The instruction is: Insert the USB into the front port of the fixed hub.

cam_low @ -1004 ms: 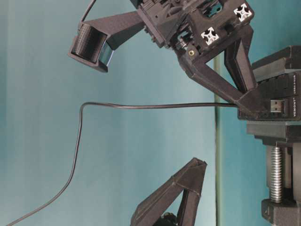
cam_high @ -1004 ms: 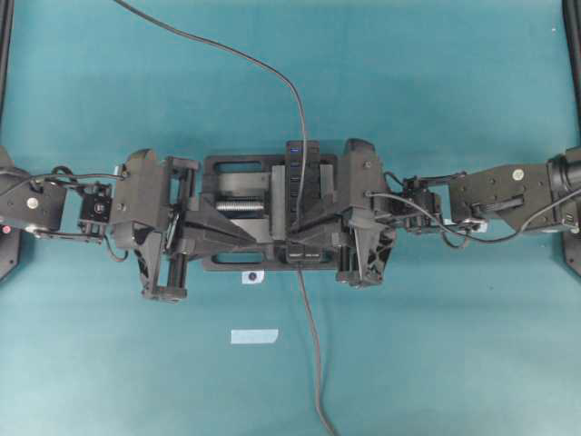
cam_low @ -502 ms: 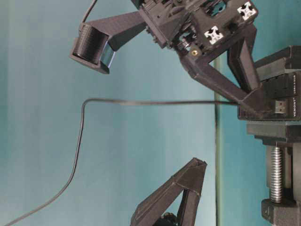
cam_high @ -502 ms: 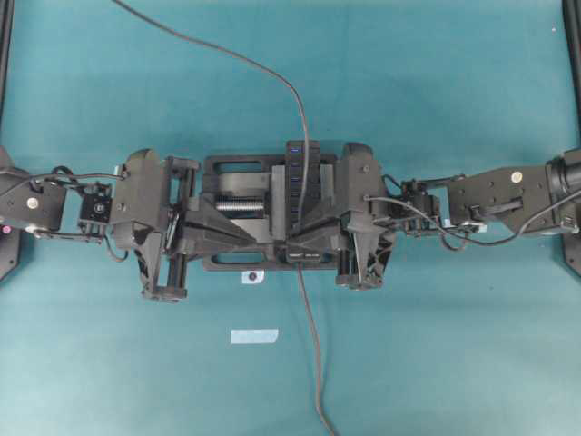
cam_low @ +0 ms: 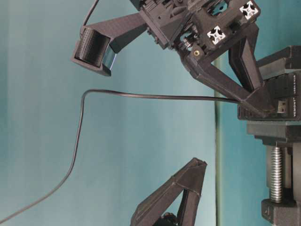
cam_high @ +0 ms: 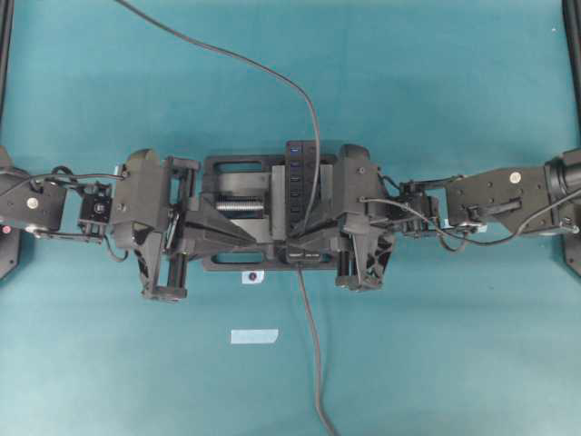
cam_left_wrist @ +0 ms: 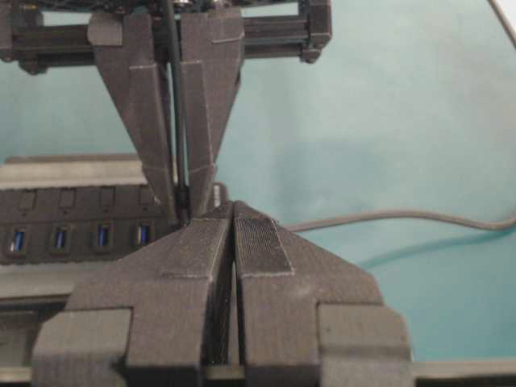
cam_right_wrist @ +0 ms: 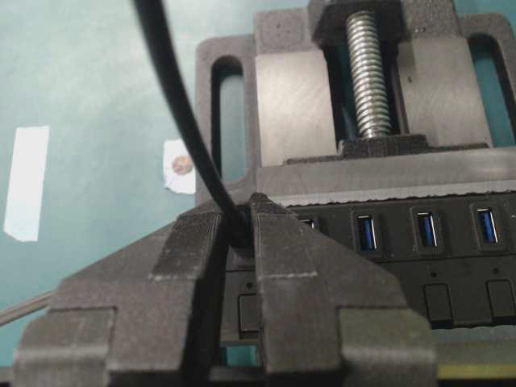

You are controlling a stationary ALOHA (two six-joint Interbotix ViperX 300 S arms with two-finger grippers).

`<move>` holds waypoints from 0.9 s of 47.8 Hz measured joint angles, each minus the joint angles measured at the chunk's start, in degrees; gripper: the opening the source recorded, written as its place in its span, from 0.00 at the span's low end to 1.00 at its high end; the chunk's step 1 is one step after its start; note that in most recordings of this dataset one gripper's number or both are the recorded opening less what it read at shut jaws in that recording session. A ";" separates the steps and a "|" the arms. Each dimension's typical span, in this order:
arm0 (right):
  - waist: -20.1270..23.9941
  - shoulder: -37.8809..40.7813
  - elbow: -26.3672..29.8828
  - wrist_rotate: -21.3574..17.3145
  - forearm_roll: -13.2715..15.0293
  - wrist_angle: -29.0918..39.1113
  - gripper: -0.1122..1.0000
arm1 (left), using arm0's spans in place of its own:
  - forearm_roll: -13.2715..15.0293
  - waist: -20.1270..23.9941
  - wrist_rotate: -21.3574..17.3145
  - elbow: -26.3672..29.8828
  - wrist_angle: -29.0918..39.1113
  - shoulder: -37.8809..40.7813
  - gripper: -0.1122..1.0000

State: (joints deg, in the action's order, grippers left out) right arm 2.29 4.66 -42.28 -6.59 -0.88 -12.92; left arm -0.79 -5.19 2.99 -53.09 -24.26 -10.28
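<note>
Overhead view has both arms meeting over the vise (cam_high: 238, 195) in the middle of the teal table (cam_high: 436, 82), with the hub (cam_high: 299, 195) clamped in it and running up and down the picture, blue ports in a row. The right gripper (cam_high: 292, 243) comes in from the right and its fingers are pinched on the cable (cam_high: 263, 68) right at the lower end of the hub; the right wrist view shows it best, jaws squeezed onto the thick dark cord just in front of the first port. The USB (cam_low: 281, 106) itself is easiest to spot from table level: its metal tip pokes out past the right fingertips, right against the hub's end face, slightly tilted, though I can't tell whether it's in the port. From there the cable runs level to the left, then curves down toward the bottom left corner. The left gripper (cam_high: 261, 238) sits opposite, fingers pressed together on nothing, tips near the right one's. In the left wrist view its closed fingers (cam_left_wrist: 246, 266) point at the right gripper. A strip of tape (cam_high: 254, 336) lies on the table below the vise, plus a small tag (cam_high: 251, 276) at the vise's edge.
</note>
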 measured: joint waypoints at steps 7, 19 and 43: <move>-0.09 0.44 0.09 0.00 0.00 -0.09 0.14 | 0.00 0.00 -0.09 0.09 0.00 0.00 0.10; 0.00 1.49 0.62 0.00 -0.09 0.09 0.14 | 0.00 0.00 0.00 0.35 0.00 0.00 0.10; 0.44 1.93 1.32 0.00 -0.09 3.08 0.14 | 0.00 0.00 0.00 0.62 0.00 0.35 0.10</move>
State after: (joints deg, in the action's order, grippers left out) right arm 2.72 6.59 -40.96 -6.59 -0.97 -9.84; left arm -0.79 -5.19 2.99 -52.47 -24.26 -9.93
